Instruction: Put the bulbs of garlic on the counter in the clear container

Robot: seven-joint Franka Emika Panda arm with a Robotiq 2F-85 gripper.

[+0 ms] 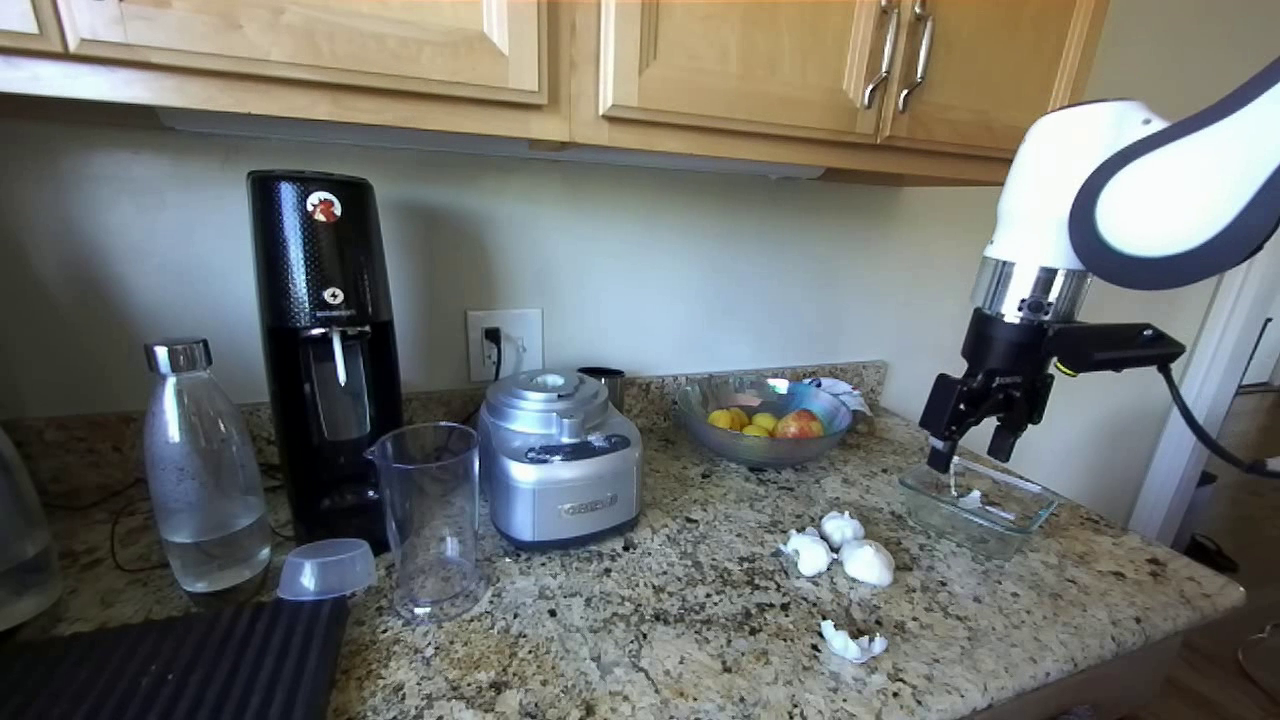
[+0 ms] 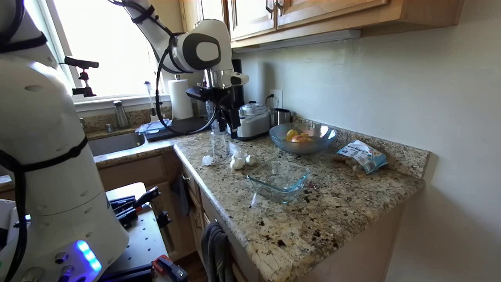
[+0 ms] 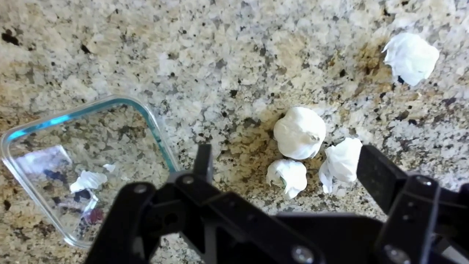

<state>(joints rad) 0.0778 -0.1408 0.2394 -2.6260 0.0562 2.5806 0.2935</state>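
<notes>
White garlic bulbs [image 3: 299,132] on granite counter [image 3: 220,55], clear container [image 2: 274,192] nearby, end effector [image 1: 972,450] spread above.

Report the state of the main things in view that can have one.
Robotiq gripper: open, empty.
Three garlic bulbs: on the counter.
Clear glass container: uncovered, no bulbs inside.
Fruit bowl: uncovered, holding fruit.
Silver-capped bottle: closed, partly filled.
Spouted pitcher: upright, uncovered.
Upper cabinet doors: shut.
Black plug: in outlet.

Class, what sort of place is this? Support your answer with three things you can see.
Most likely a kitchen, perhaps in a home: there is a sink, a counter, and cabinets on the wall above it.
</notes>
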